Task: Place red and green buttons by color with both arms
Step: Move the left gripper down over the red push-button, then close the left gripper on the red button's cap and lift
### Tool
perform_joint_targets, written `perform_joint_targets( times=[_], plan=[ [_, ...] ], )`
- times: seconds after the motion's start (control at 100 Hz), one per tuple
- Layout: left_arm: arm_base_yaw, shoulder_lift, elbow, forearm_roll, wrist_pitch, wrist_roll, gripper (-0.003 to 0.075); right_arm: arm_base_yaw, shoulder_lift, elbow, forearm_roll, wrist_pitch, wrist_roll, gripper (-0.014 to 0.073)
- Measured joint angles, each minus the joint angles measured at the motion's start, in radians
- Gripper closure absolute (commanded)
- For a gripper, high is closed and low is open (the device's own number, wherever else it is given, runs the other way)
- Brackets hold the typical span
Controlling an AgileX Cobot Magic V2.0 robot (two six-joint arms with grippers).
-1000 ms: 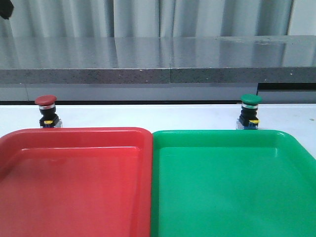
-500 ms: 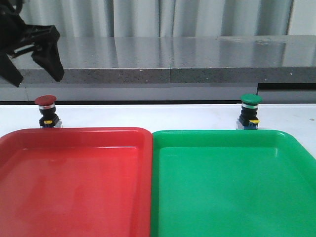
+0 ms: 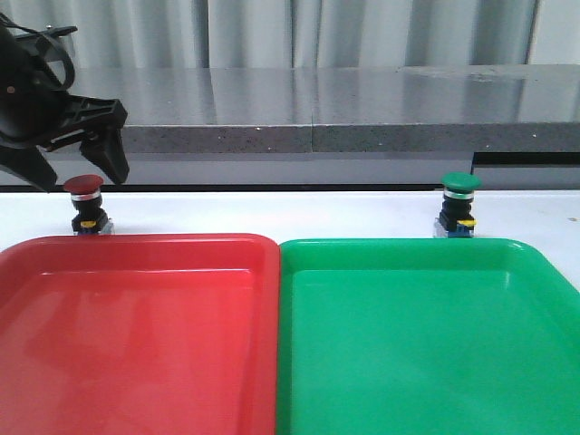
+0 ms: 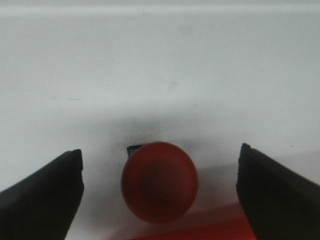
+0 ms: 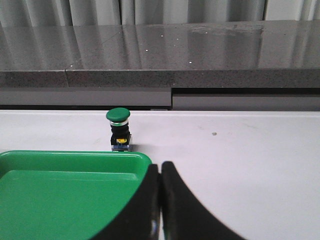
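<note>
Left hand (image 3: pixel 77 172) spread wide astride the red button (image 3: pixel 84 185) for gripping; right hand (image 5: pixel 160 200) pressed closed, well away from the green button (image 5: pixel 118 115)

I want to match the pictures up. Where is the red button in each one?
Front view: red button at far left, behind the red tray, under the open left gripper.
Left wrist view: red button between the fingers.
Right wrist view: not in it.
Shared landmark: the red tray's edge.
</note>
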Motion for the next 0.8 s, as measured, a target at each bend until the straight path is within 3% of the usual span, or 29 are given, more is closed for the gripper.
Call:
perform_joint_targets(
  times=[0.11,0.49,0.65,0.8],
  plan=[
    [0.0,0.016,-0.002,0.0,-0.007,0.0,0.0192,0.0,0.0,0.0,0.0,0.0,0.0,0.066],
    [0.0,0.028,-0.002,0.0,-0.034,0.002,0.0512,0.0,0.0,0.0,0.0,0.0,0.0,0.066],
    [0.0,0.028,-0.025,0.0,-0.028,0.002,0.0576,0.0,0.0,0.0,0.0,0.0,0.0,0.066],
    [0.0,0.003,-0.04,0.0,0.005,0.002,0.0587,0.0,0.0,0.0,0.0,0.0,0.0,0.066]
  ],
)
